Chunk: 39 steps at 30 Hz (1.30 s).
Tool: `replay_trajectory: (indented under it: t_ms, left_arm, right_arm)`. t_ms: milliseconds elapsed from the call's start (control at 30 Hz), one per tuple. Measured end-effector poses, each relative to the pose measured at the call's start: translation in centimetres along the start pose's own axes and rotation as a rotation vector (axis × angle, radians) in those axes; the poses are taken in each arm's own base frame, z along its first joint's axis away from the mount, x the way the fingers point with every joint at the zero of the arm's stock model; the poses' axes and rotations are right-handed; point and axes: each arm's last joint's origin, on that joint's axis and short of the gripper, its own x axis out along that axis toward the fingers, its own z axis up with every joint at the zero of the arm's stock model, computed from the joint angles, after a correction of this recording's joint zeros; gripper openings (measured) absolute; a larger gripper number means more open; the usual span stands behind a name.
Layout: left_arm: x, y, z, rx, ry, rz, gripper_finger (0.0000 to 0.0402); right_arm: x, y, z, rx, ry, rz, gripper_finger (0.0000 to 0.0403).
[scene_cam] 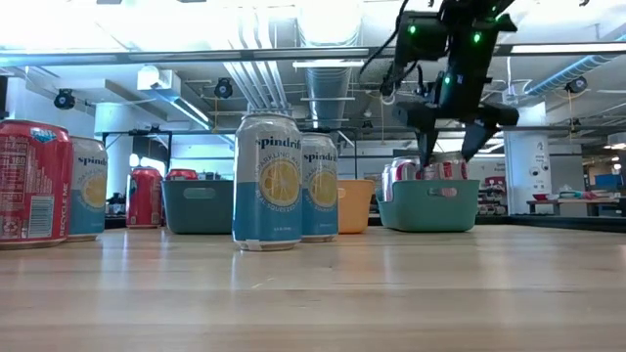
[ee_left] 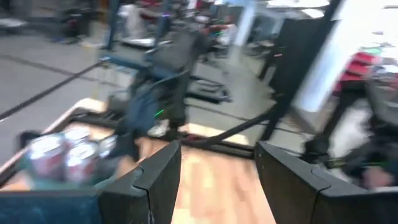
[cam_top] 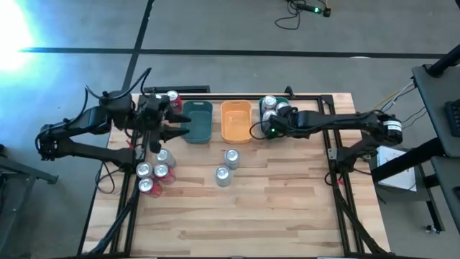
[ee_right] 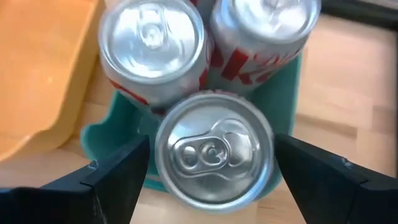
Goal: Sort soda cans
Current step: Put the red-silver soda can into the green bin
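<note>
From above, the right gripper is seen poised over the green tray at the table's far side, where silver-topped cans are packed; the orange tray and the dark teal tray are lined up to its left. The left gripper is held at the teal tray's left edge, fingers spread, nothing gripped. Two cans are left standing mid-table, and a cluster of cans is gathered toward the left edge. At table height, the right gripper is seen hanging just above the green tray, jaws closed around a can. Through the left wrist, open fingers are shown with bare wood between them. Through the right wrist, fingers are seen gripping a silver-topped can.
</note>
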Motion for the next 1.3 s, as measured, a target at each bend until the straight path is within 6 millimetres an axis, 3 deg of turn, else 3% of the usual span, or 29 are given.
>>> replay_trajectory:
  t_ms: [367, 500, 667, 767, 967, 1300]
  left_arm:
    - [-0.6, 0.6, -1.3, -0.081, 0.114, 0.145, 0.0190]
    - [-0.7, 0.8, -1.8, -0.098, 0.157, 0.196, 0.0190]
    - [-0.7, 0.8, -1.8, -0.099, 0.157, 0.194, 0.0190]
    - [-0.7, 0.8, -1.8, -0.099, 0.158, 0.186, 0.0190]
    - [-0.7, 0.7, -1.9, -0.069, 0.162, 0.178, 0.0190]
    - [-0.7, 0.6, -1.8, -0.050, 0.157, 0.167, 0.0190]
  right_arm:
    - [-6.5, -1.0, 3.1, -0.138, -0.135, 0.161, 0.0338]
    - [-7.4, -1.4, 3.2, -0.207, -0.112, 0.218, 0.0338]
    - [-6.5, -1.0, 2.0, -0.251, 0.074, 0.370, 0.0329]
    - [-5.5, -0.2, 1.4, -0.180, 0.171, 0.442, 0.0317]
    - [-3.2, 0.3, 0.5, 0.037, 0.164, 0.307, 0.0287]
    - [-1.7, 1.2, 0.5, 0.057, 0.144, 0.261, 0.0275]
